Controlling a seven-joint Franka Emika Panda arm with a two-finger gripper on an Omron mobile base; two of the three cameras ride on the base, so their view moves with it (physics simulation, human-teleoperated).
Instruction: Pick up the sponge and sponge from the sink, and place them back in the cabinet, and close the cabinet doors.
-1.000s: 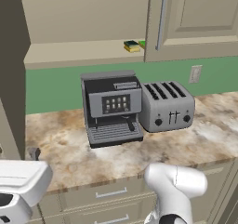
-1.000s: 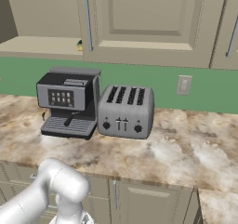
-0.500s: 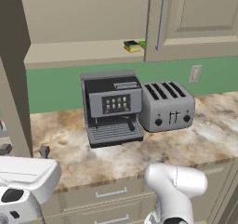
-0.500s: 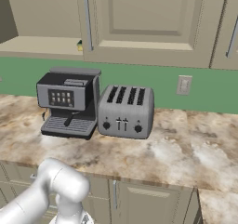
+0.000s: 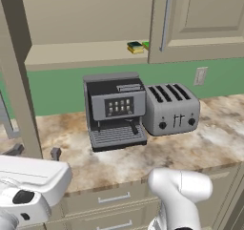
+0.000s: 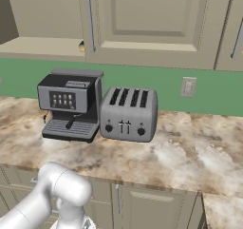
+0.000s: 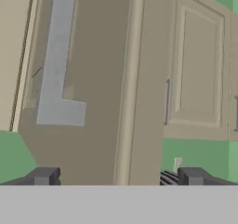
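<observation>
Both sponges sit on the cabinet shelf (image 5: pixel 86 52) — the dark-topped sponge (image 5: pixel 135 47) lies right beside the bright green sponge (image 5: pixel 146 45), which peeks out from behind the edge of the closed right cabinet door (image 5: pixel 200 19). That spot is directly above the coffee machine (image 5: pixel 116 110), with the toaster (image 5: pixel 171 109) just to the machine's right on the marble counter (image 5: pixel 190 152). In the hand view the gripper (image 7: pixel 118 175) has its dark fingertips (image 7: pixel 44 175) spread wide apart — nothing between them — facing the open left door (image 7: pixel 83 79) at close range, its grey handle (image 7: pixel 58 65) ahead.
</observation>
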